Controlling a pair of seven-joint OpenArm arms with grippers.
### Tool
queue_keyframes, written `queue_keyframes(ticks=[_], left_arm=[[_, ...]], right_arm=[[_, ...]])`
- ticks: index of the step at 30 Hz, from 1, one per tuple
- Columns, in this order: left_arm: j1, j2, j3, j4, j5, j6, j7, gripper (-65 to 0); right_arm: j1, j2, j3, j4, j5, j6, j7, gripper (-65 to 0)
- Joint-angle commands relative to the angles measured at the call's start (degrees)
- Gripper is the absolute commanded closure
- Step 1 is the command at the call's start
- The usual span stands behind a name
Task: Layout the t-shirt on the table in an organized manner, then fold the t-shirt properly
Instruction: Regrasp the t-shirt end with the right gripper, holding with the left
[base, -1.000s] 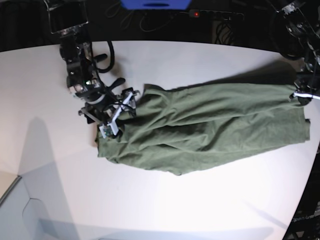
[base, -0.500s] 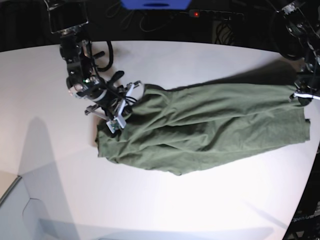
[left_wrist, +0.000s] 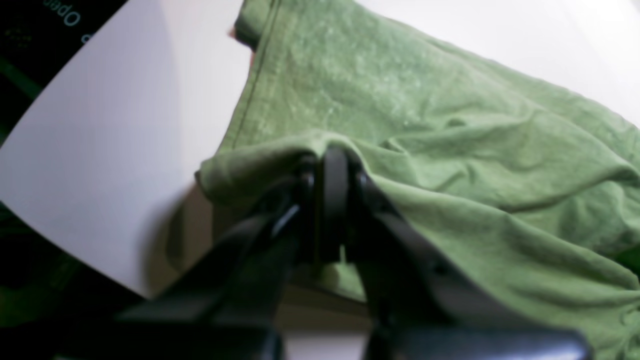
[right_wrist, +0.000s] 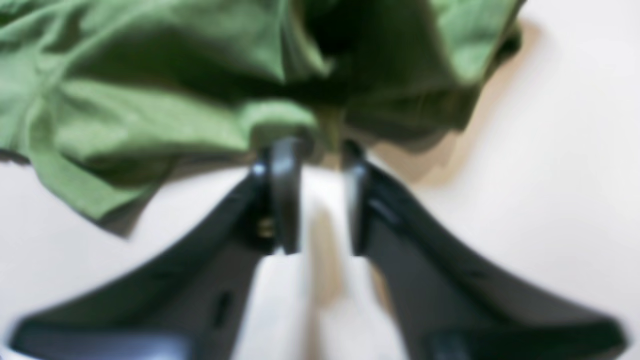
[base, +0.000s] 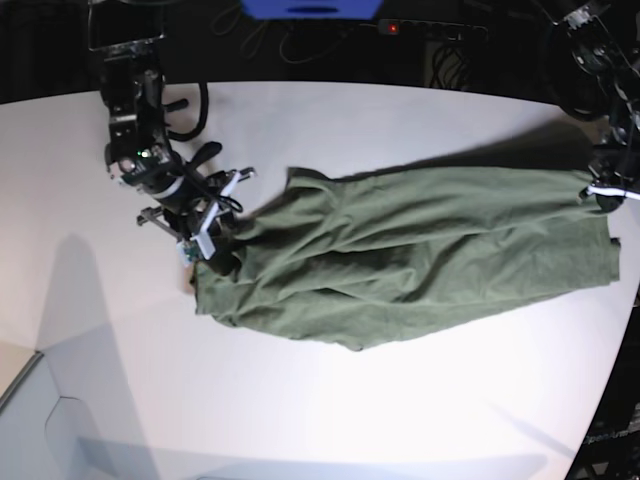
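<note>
Since the earlier frame the right arm has barely moved, its tool still at the left-end corner of the shirt. White table (base: 330, 420) carries the olive t-shirt (base: 420, 250), stretched lengthwise from centre-left to the right edge, wrinkled. Left tool (left_wrist: 330, 165) pressed together, pinching the t-shirt's hem edge at the table's right side. Right tool (right_wrist: 312, 150) has jaws slightly apart at a bunched fold of cloth; blurred, cannot tell if it grips.
</note>
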Motion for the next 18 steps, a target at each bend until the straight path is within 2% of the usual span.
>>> queue_keyframes(ticks=[1,4,6,16,18], left_arm=[[-0.6,-1.0,-0.2,1.1,-0.4,0.0,-1.2,-0.2],[-0.6,-1.0,-0.2,1.1,-0.4,0.0,-1.2,-0.2],[-0.6,-1.0,-0.2,1.1,-0.4,0.0,-1.2,-0.2],[-0.7,-1.0,-0.2,1.1,-0.4,0.0,-1.2,-0.2],[-0.7,-1.0,-0.2,1.1,-0.4,0.0,-1.2,-0.2]], right_arm=[[0.9,0.3,0.3,1.1,0.3,0.4,1.4,-22.8],[0.9,0.1,0.2,0.7,0.4,0.4,1.4,-33.8],[1.3,0.0,0.2,0.5,0.4,0.4,1.5,-36.9],[6.3,-2.0,0.1,-9.8,0.5,0.5,1.9,-37.1],[6.6,-2.1,0.1,-10.0,0.5,0.6,1.9,-35.6]])
